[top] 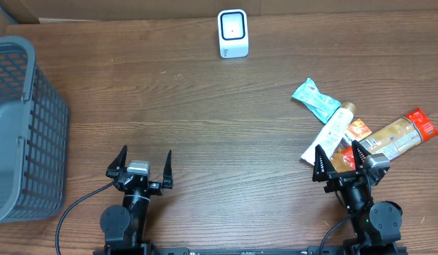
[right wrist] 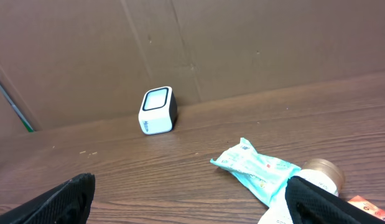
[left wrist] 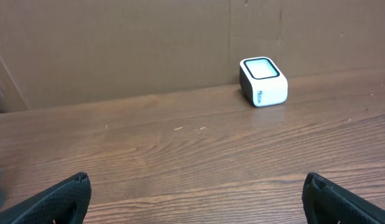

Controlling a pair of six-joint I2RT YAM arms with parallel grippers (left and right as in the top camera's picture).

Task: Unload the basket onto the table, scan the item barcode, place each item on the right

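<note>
left fingers spread wide, empty, lower left of centre | right fingers spread wide, empty, lower right, by white tube | teal packet, orange pouch right | scanner top centre on surface | basket left edge

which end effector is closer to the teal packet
Right. The right end effector is just short of the teal packet; the left end effector is far off to its left.

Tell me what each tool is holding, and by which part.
Nothing is held: the left tool and the right tool both stand open and empty.
</note>
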